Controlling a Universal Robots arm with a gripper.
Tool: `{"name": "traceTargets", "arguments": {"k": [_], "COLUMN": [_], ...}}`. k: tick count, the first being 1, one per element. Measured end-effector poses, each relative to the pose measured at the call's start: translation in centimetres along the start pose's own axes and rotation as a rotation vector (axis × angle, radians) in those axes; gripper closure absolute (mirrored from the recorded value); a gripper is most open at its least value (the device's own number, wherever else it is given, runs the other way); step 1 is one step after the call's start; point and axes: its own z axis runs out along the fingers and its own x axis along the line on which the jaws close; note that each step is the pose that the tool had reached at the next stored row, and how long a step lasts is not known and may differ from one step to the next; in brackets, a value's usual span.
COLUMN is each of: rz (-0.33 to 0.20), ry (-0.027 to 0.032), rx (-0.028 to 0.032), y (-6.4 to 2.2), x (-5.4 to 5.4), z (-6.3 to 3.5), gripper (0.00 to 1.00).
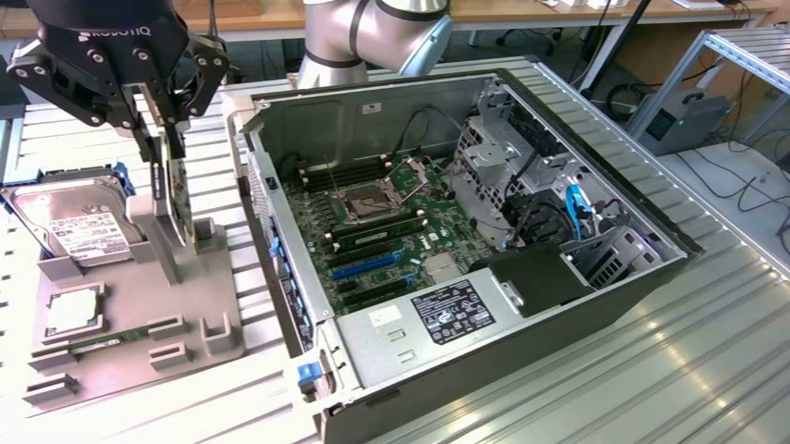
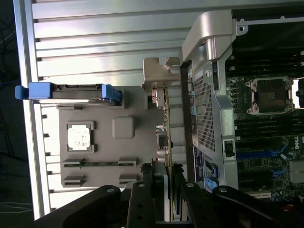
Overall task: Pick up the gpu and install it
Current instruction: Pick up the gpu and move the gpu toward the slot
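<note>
We see the slatted metal desk (image 1: 691,370) first, with bare slats running free along the exterior view's right and near side. On it lies an open computer case (image 1: 370,88), side panel off. Its motherboard (image 1: 383,231) faces up, with open room above the blue slots and drive cages crowding the exterior view's right. The robot arm (image 1: 370,37) rises behind the case's far edge.

Just beside the case, on the exterior view's left, sits a grey holder tray (image 1: 124,277). Its edge runs close along the case's wall, leaving a narrow lane between them.

Above the tray hangs the black claw (image 1: 161,148), part-way closed. Its fingers (image 2: 147,190) press on both faces of the gpu (image 1: 177,203) at the card's upper edge. The gpu stands on edge, upright, beside the tray's tall grey post. We cannot tell whether its lower edge has left the holder. In the wrist view the card (image 2: 167,137) shows edge-on, its silvery bracket (image 2: 159,76) near the case's corner.

A hard drive (image 1: 74,231) in a blue frame stands tilted at the tray's far end. Further on lie a square processor chip (image 1: 72,310) and a narrow memory stick (image 1: 111,340), each well apart from the claw.
</note>
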Motion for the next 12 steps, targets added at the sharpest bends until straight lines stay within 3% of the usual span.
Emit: {"name": "traceTargets", "arguments": {"k": [12], "rz": [0.0], "ry": [0.0], "rx": [-0.0001], "y": [0.01], "x": [-0.01], "z": [-0.27], "gripper": [0.73]}}
